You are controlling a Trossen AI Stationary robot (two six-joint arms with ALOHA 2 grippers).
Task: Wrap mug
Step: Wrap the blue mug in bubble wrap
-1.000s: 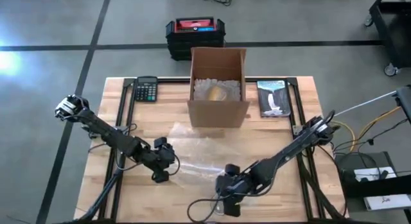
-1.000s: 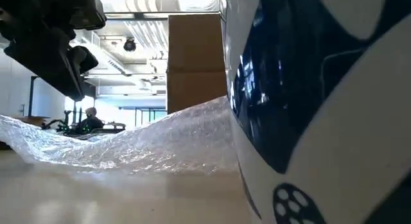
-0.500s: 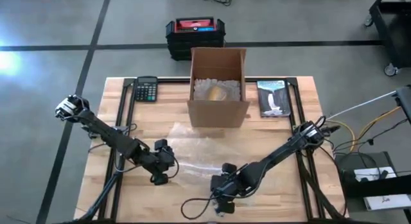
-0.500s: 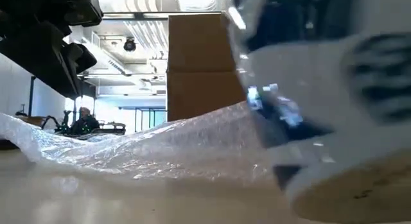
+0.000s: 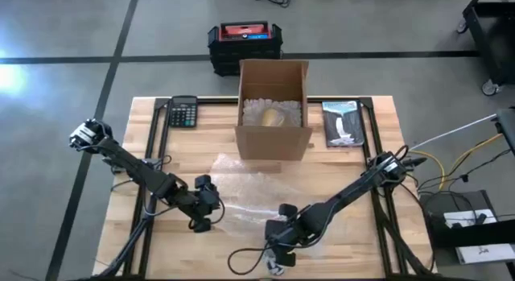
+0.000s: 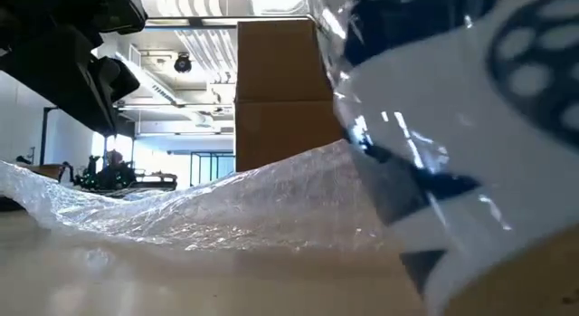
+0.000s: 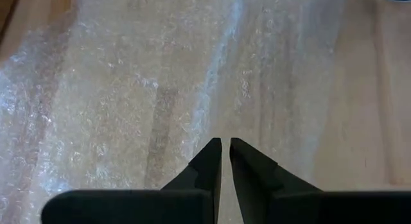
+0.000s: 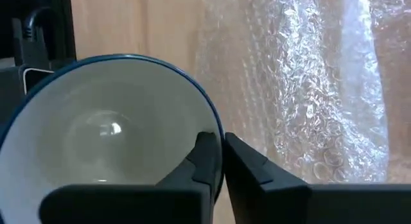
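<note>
The right claw (image 8: 216, 150) is clamped on the rim of a white ceramic mug with blue pattern (image 8: 103, 147), holding it tilted near the front edge of the wooden counter (image 5: 354, 164), beside the sheet of clear bubble wrap (image 5: 241, 188). The left claw (image 7: 225, 153) sits with fingers nearly together over the sheet's left edge. Behind the sheet stands an open brown cardboard box (image 5: 273, 112).

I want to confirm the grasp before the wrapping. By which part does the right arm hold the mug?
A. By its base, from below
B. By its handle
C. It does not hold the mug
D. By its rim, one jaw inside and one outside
D: in the right wrist view the right gripper pinches the blue rim of the mug, one jaw inside the white bowl and one outside, beside the bubble wrap.
</note>
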